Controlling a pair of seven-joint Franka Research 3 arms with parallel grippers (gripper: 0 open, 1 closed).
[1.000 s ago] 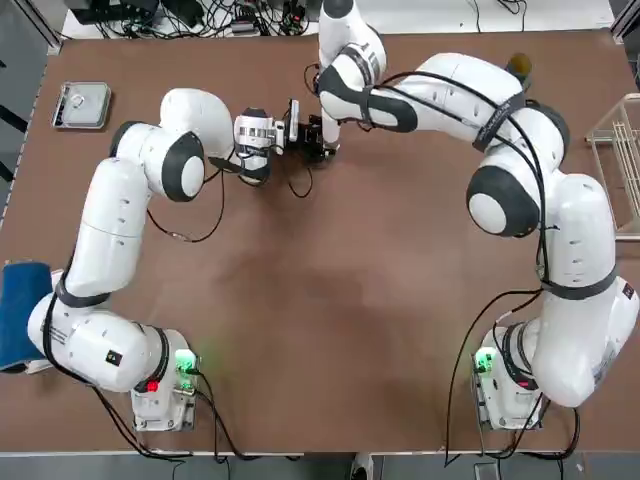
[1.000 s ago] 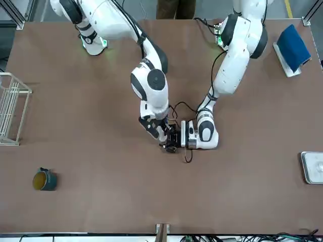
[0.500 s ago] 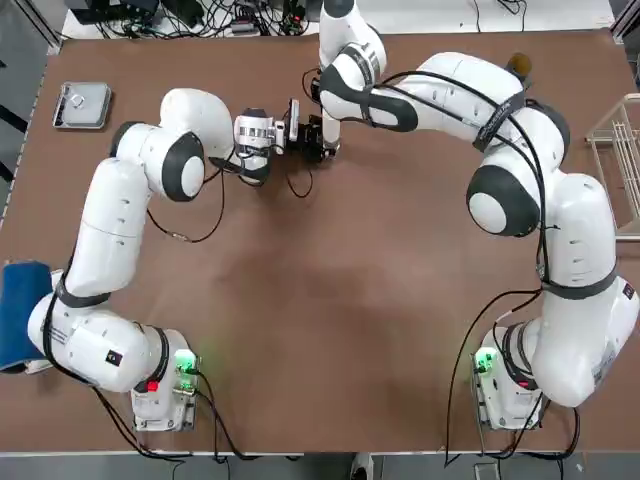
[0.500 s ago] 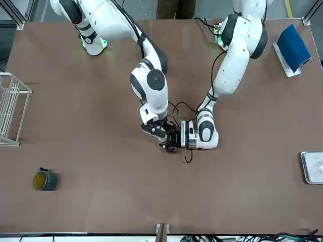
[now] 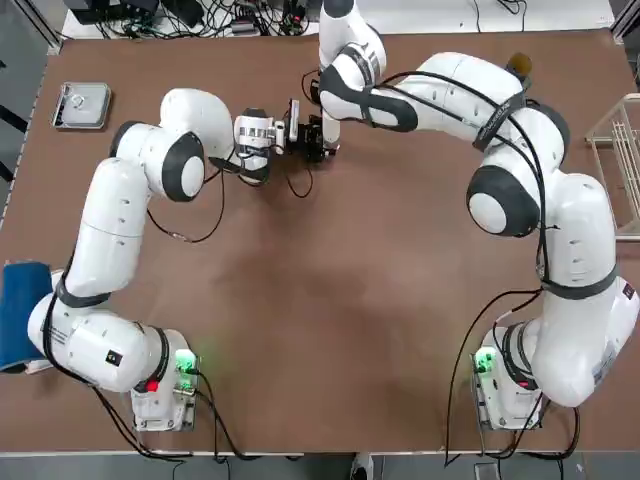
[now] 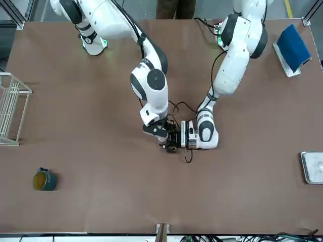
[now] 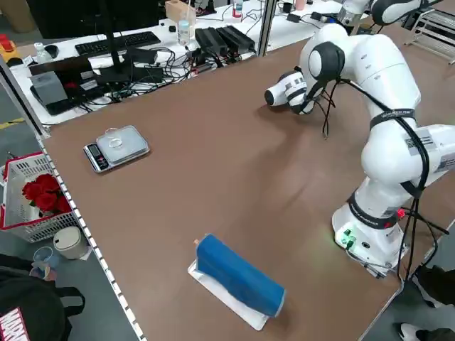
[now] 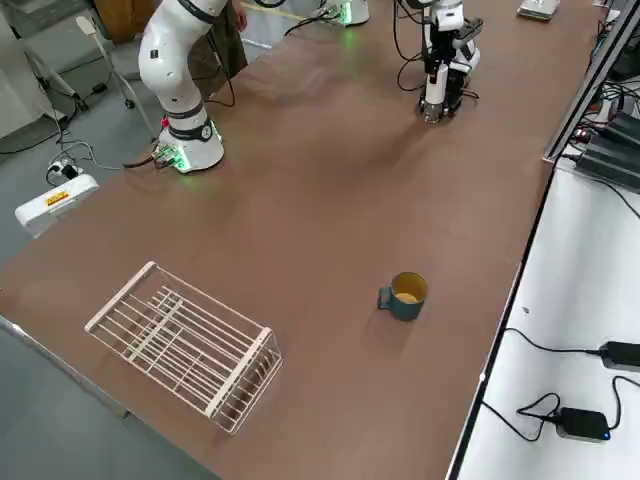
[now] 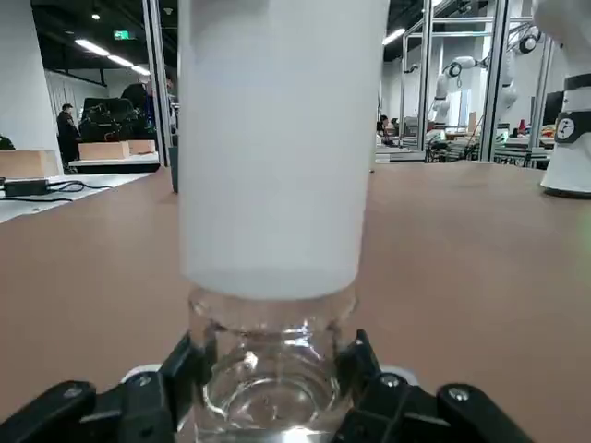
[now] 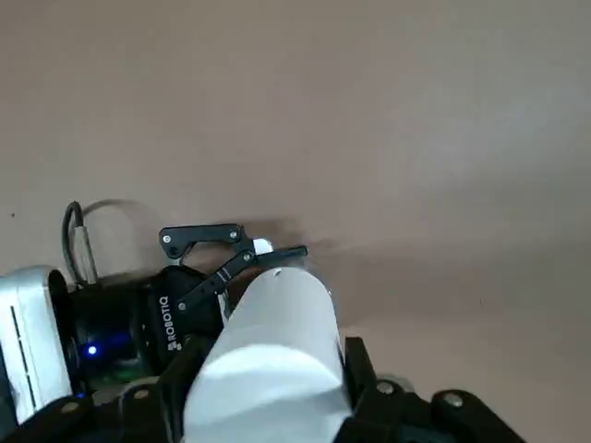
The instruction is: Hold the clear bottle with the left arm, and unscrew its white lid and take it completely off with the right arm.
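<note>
Clear bottle [image 9: 275, 369], one: upright at the far middle of the surface [image 5: 330, 300], clamped at its body by the left gripper [image 9: 277, 388]. Glassy, stiff, likely light, slippery and breakable; best held low on the body, as here.

White lid [image 9: 272, 138], one: seated on the bottle's neck, clenched from above by the right gripper [image 10: 268, 388]. Smooth, rigid plastic by the look; firm squeeze on its side wall advisable to avoid slipping while twisting.

Elsewhere: one teal cup [image 8: 403, 296], one wire rack [image 8: 185, 345], one blue roll [image 7: 238, 275], one scale [image 7: 116, 148].
</note>
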